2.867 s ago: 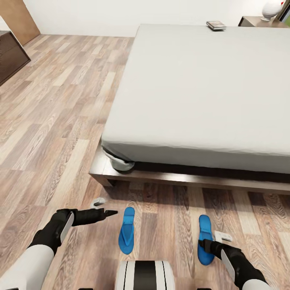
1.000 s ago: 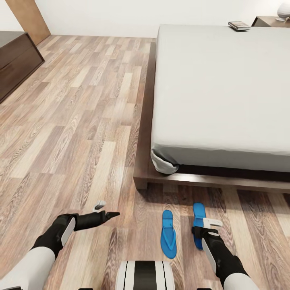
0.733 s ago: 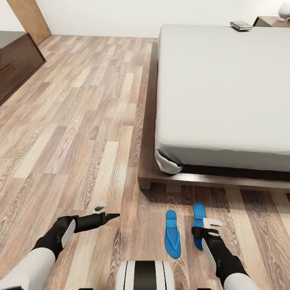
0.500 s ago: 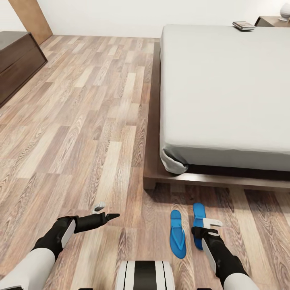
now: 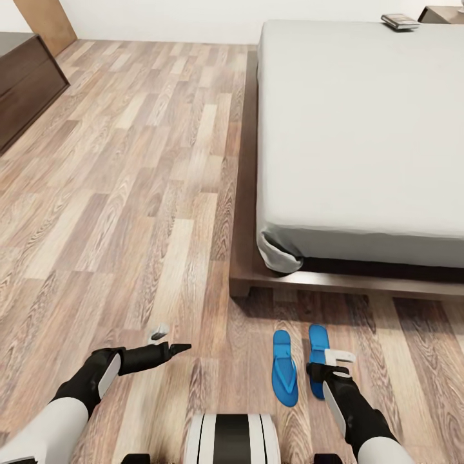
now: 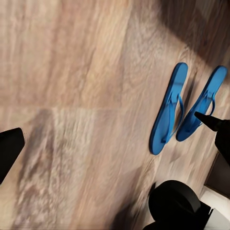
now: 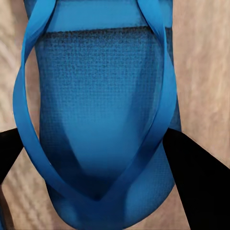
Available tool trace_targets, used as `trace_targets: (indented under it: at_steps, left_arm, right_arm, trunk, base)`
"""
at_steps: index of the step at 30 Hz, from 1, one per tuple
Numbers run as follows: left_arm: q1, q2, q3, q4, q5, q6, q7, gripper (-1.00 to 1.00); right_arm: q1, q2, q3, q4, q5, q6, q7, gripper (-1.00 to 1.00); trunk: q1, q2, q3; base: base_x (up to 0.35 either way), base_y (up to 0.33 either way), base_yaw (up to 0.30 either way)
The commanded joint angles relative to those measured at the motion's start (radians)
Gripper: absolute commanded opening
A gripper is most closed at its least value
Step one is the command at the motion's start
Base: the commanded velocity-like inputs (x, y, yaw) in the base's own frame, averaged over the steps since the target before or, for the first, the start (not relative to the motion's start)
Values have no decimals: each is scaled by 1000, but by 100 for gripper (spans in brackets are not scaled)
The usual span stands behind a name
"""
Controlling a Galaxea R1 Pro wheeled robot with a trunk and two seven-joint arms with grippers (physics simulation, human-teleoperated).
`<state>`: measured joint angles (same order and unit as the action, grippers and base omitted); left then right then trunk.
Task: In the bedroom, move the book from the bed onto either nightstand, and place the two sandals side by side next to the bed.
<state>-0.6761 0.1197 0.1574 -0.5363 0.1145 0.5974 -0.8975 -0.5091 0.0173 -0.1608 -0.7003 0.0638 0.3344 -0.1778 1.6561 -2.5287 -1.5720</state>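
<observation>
The bed has a light-grey mattress on a dark wooden base and takes up the right of the head view. The book lies at its far corner, beside a nightstand. Two blue sandals lie close together on the floor at the bed's foot. My right gripper is shut on the right sandal, whose straps show between the fingers. The left sandal lies free beside it; both sandals appear in the left wrist view. My left gripper hangs open over bare floor, well left of them.
A dark-brown cabinet stands at the far left, with a brown wooden door behind it. Wood-plank floor stretches wide to the left of the bed. My own base shows at the picture's lower edge.
The camera has shifted, so the bed and the left sandal slid rightward in the picture. The right sandal stayed with my right gripper, and the gap between the sandals narrowed.
</observation>
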Motion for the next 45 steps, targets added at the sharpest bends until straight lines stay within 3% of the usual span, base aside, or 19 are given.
trace_targets:
  at_steps: [1,13,22,25,45]
  left_arm:
    - [0,0,3,0,4,7,-1,100]
    - [0,0,5,1,5,7,-1,100]
    - [0,0,5,2,5,7,-1,100]
    - [-1,0,5,2,5,7,-1,100]
    - [0,0,5,2,5,7,-1,100]
  right_arm:
    - [0,1,-3,-2,7,6,1,-100]
    - [0,1,-3,-1,7,6,1,-100]
    - [0,1,-3,-2,7,6,1,-100]
    - [0,1,-4,-2,7,6,1,-100]
    - [0,0,-3,-2,8,6,1,-100]
  trunk:
    - [0,0,-5]
    - [6,-3,-51]
    - [6,-3,-51]
    - [7,-4,-63]
    - [6,-3,-51]
  base:
    - [0,0,0]
    - [0,0,0]
    - [0,0,0]
    - [0,0,0]
    - [0,0,0]
